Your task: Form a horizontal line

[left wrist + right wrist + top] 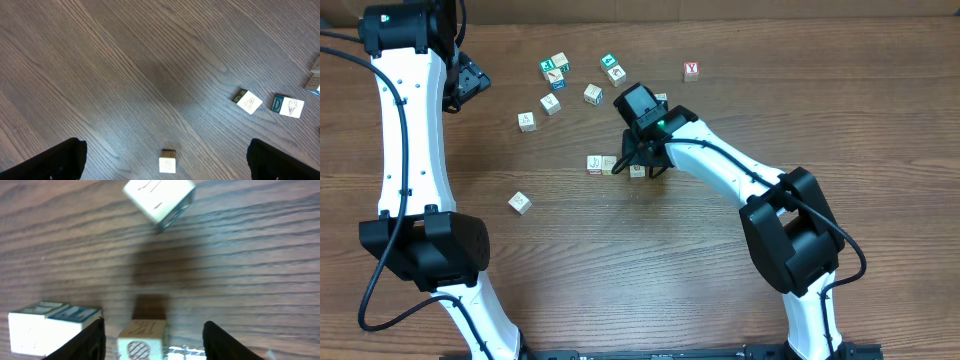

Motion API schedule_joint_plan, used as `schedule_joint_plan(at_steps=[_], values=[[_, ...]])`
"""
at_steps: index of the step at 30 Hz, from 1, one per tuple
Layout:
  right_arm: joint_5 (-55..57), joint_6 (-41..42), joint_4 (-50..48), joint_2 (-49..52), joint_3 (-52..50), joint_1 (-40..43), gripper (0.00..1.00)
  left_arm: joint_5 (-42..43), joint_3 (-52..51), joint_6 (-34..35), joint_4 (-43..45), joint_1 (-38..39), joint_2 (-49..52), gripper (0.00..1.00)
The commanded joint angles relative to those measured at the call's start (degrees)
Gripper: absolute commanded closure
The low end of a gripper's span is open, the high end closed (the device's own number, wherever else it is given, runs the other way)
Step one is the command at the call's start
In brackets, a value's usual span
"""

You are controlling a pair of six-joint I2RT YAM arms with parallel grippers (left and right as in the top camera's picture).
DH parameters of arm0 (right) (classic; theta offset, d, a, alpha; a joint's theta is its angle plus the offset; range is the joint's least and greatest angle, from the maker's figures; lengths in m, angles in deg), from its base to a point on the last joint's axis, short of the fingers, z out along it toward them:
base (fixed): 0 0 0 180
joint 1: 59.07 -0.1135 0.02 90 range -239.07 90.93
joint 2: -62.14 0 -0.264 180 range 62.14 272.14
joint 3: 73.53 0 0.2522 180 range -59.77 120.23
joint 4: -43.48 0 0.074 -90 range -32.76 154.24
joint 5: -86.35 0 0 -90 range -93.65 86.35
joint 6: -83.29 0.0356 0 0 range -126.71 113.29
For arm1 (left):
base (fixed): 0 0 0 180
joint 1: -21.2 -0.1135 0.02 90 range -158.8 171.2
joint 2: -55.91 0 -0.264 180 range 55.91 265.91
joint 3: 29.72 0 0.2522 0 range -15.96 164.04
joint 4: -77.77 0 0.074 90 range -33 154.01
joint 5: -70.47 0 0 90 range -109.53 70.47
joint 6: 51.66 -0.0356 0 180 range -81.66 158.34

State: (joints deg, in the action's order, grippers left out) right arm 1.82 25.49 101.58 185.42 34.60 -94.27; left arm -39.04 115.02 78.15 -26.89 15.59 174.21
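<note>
Horizontal line (pixel 602 164) two long, edges touching; third cube (pixel 637 171) just beside, free inside spread right hand (pixel 154 337); left hand (pixel 165 156) spread.

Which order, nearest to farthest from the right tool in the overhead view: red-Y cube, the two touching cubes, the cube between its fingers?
From the right tool:
1. Cube between its fingers, right at the tool.
2. Pair of touching cubes, just to its left.
3. Red-Y cube, far side of the table, off to the right.
</note>
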Motion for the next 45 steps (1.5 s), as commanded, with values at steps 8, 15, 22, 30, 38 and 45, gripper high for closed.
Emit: schedule_joint_plan(at_steps=[8,15,22,30,38,45], values=[[1.2,1.0,2.5,0.3,-0.2,2.4,0.48,-0.1,0.7,-1.3,-0.1,0.4,-0.5,0.0],[1.2,1.1,3.9,0.3,-0.2,2.4,0.58,-0.1,0.7,-1.3,-0.1,0.4,-0.5,0.0],[1.5,4.0,6.6,0.3,-0.3,2.4,0.65,-0.1,0.7,-1.3,-0.1,0.4,-0.5,0.0],[1.4,4.0,5.2,0.3,-2.1,1.3,0.86,-0.1,0.7,-1.3,-0.1,0.4,-0.5,0.0],[0.7,4.0,-0.6,0.3,-6.8,1.3,0.96,-0.1,0.7,-1.3,-0.1,0.4,-0.5,0.0],[-5.2,4.0,-3.4,0.3,-7.2,0.9,0.96,-0.1,0.7,-1.3,-0.1,0.4,-0.5,0.0]])
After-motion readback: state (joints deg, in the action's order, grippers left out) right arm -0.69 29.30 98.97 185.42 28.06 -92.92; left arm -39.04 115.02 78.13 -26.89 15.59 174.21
